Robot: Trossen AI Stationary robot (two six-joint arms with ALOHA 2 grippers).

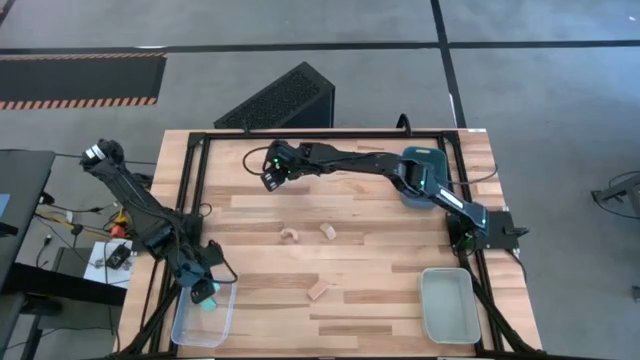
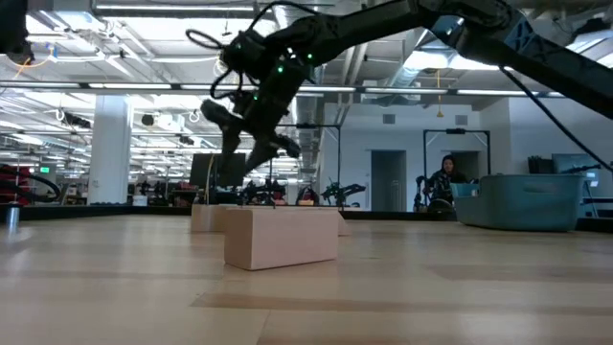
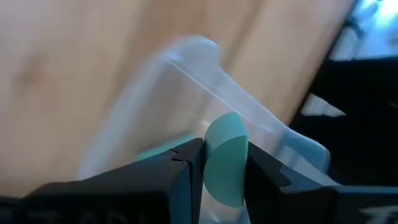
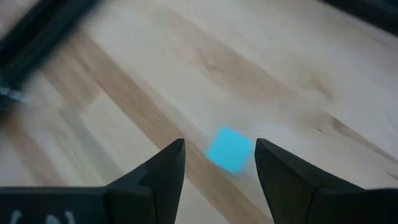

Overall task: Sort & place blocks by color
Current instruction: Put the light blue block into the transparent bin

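- Left gripper (image 1: 205,292) is over the clear tray (image 1: 185,328) at the near left corner, fingers clamped on a teal block (image 3: 225,158). Looks like it's about to drop it in, but the block isn't released.
- Can't really tell what's already in that tray (there's a greenish smear behind the fingers in the left wrist view, could be another teal piece, could be nothing).
- Right gripper (image 1: 272,172) is reaching out over the far left part of the table, fingers apart, with a cyan cube (image 4: 230,150) lying on the wood right between them in the right wrist view. Not grabbed yet.
- Three wood pieces are on the table mid-board: an arch (image 1: 290,235), a small block (image 1: 327,231) just beside it, and another (image 1: 319,291) nearer the front. None sorted.
- Grey tray (image 1: 447,306) near right looks empty, and I can't see into the dark teal tray (image 1: 424,157) behind the right arm.
- My read: barely into it, most of the sorting's still left.
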